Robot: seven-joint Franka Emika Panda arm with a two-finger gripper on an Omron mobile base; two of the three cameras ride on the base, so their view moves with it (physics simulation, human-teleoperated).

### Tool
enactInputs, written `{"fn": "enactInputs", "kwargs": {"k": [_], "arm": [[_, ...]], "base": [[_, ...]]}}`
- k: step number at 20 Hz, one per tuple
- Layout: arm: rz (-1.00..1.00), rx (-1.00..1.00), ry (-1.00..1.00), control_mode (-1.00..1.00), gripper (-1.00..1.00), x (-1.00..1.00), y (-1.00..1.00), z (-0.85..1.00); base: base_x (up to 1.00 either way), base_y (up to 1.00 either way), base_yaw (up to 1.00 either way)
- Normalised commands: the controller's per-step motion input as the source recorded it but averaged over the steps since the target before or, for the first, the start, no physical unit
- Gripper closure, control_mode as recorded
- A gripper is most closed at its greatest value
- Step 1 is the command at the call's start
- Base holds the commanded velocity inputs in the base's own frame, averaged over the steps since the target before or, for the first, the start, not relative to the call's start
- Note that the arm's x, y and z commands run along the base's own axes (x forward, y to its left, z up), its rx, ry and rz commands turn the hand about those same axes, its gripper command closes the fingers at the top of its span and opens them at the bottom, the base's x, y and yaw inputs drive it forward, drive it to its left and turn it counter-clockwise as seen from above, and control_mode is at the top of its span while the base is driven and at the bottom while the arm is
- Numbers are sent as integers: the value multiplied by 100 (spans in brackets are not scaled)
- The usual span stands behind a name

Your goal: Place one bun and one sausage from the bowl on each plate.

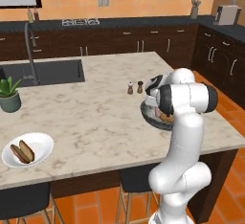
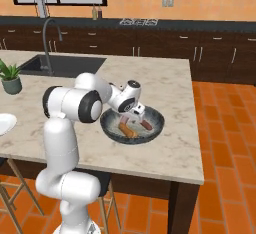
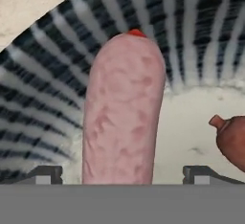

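The pale pink sausage (image 3: 123, 110) lies in the bowl (image 3: 43, 98), running straight up the middle of the hand view between the two finger tips, one to each side of it and neither visibly touching it; the jaws stand wide open and hold nothing; a dark red-brown sausage (image 3: 232, 139) lies apart to one side on the bowl's pale floor, and in the right base view an orange-brown bun (image 2: 131, 133) rests near the pink one; the gripper (image 2: 134, 120) hangs low inside the bowl's rim, close over its contents; the bowl sits near the counter (image 1: 95, 117) edge on the arm's side, while the white plate (image 1: 40, 144) lies well apart at the far left corner, already carrying what look like a bun (image 1: 27, 150) and a dark sausage (image 1: 18, 153); so the step in hand seems to be the pick of a sausage for the second plate; the next move likely calls for a short drop so the fingers straddle the pink sausage, then a firm close across its width, since its smooth round body may roll or slip.
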Motion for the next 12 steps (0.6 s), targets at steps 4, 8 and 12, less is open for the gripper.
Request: {"fn": "enactInputs", "kwargs": {"k": [4,8,12], "arm": [[0,0,0,-100,100,-1,8,-7],[-5,0,-1,-100,100,-2,21,0],[-10,-10,0,-100,100,0,26,34]], "base": [[0,0,0],[0,0,0],[0,0,0]]}}
